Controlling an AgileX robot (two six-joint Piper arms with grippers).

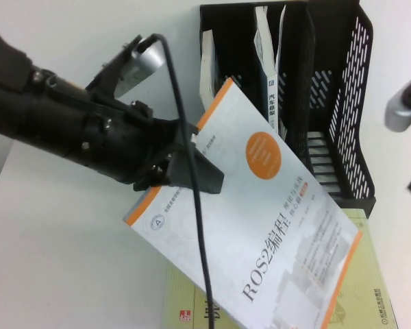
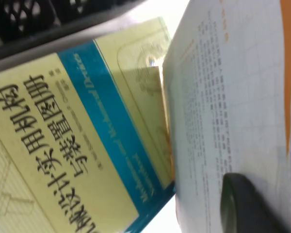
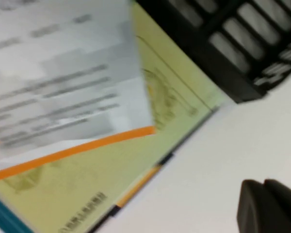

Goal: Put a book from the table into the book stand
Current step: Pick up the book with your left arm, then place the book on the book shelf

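Left hand (image 1: 192, 168) clamps the white book (image 1: 260, 205); right hand (image 3: 269, 206), apparently together, shows only wrist-side.

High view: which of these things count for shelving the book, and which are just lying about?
In the job:
- white ROS2 book, lifted and tilted, gripped by the left end effector
- black book stand, already holding some books

Lying about:
- yellow-green book, flat on the table under the lifted book
- right end effector, off at the right edge, holding nothing
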